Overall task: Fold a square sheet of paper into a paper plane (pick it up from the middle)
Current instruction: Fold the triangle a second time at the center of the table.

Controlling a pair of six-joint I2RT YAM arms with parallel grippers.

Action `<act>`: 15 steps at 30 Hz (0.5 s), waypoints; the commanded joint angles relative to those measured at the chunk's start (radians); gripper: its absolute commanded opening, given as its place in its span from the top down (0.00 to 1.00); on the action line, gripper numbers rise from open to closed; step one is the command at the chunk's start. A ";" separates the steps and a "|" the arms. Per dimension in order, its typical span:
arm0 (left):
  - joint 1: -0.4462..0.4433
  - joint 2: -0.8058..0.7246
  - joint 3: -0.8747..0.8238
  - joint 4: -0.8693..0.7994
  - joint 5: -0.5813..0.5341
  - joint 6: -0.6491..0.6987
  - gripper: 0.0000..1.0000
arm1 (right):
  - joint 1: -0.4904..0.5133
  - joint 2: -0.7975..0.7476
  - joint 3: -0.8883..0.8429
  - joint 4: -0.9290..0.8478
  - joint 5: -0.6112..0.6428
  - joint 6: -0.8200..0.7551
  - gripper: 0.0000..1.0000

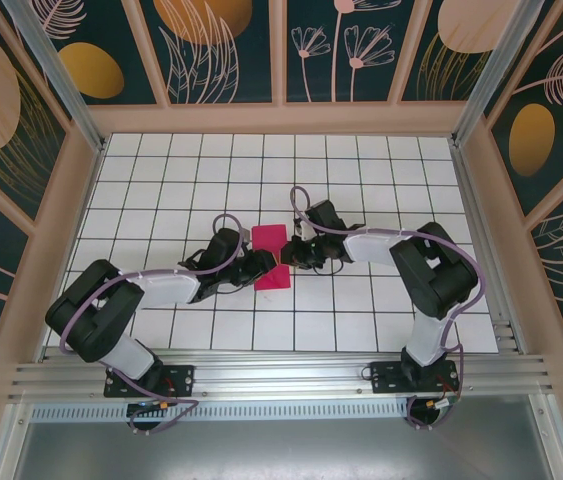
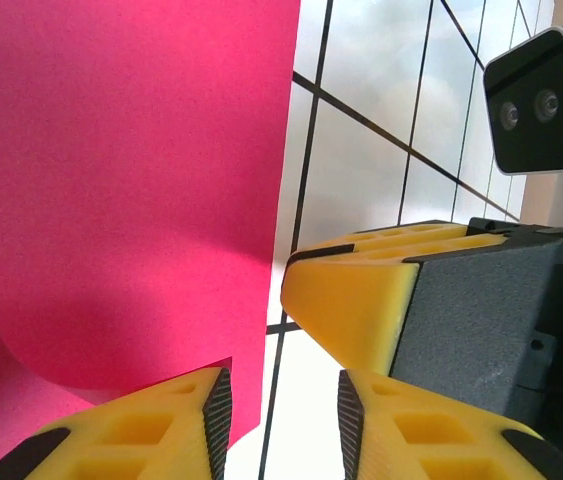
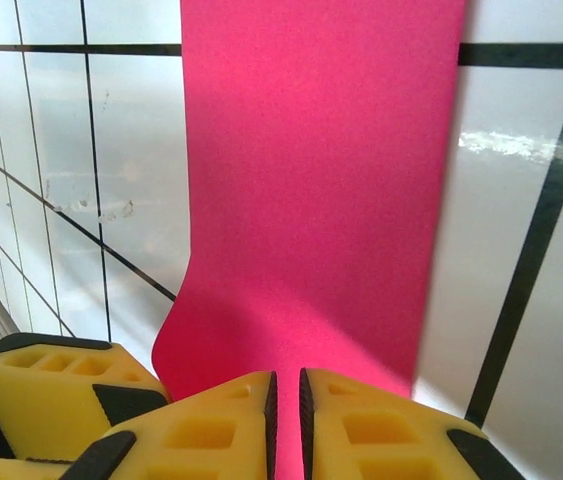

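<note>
Tiled table (image 1: 161, 170) bears one pink sheet (image 1: 271, 248), left pincer (image 2: 281, 420), right pincer (image 3: 286, 400).

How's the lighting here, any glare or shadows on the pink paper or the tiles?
Right wrist view: a bright glare streak on the white tile right of the pink sheet, which darkens near the fingers. Left wrist view: a soft shadow inside the sheet's curled edge. Top view: even light.

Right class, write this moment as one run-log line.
pink paper: doubled over, fold uncreased | right end effector: slightly open, over pink paper | left end effector: open, at paper's edge
</note>
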 commanded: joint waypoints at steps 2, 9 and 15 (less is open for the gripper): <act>-0.005 0.018 0.027 0.010 -0.024 0.013 0.65 | 0.015 -0.019 -0.009 0.017 -0.009 -0.043 0.82; -0.005 0.043 0.045 0.009 -0.029 0.011 0.72 | 0.014 -0.081 -0.073 0.072 -0.067 -0.095 0.76; -0.005 0.050 0.045 0.008 -0.043 0.010 0.84 | 0.015 -0.089 -0.109 0.107 -0.103 -0.099 0.76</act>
